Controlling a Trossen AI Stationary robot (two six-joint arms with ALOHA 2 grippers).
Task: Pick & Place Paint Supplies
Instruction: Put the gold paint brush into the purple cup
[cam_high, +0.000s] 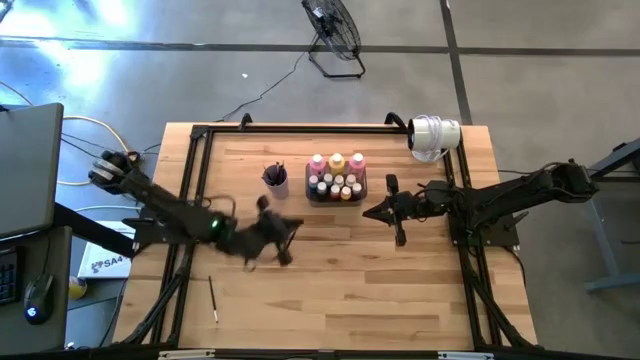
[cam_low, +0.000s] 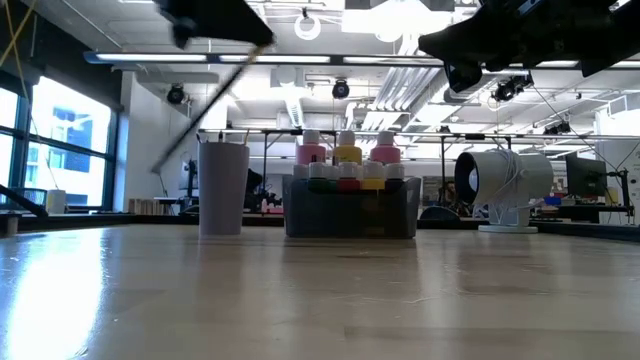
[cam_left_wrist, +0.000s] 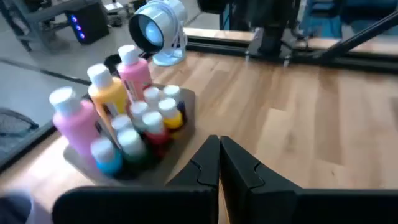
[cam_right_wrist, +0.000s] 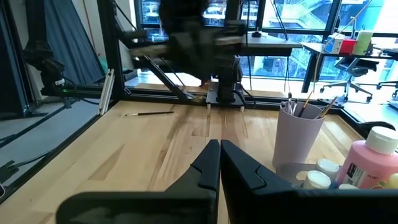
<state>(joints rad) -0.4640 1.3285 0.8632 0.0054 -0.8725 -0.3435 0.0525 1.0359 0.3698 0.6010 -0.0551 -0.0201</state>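
Across the wooden table (cam_high: 330, 270), paint bottles (cam_high: 338, 176) are being kept in the grey tray (cam_high: 336, 196) beside the brush cup (cam_high: 276, 180), one paintbrush (cam_high: 213, 299) is being left apart near the front, seemingly awaiting pickup, while left gripper (cam_high: 285, 238) and right gripper (cam_high: 375, 212) are being held above with fingers together, the left clamped on another paintbrush, the right on nothing

Bright overhead lighting — left arm (cam_high: 200, 222) motion-blurred.

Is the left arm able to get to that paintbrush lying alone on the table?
Probably yes. The paintbrush lies flat on bare wood on the left arm's side, apart from the tray and cup, with nothing around it. The left gripper is shut and would need to open first.
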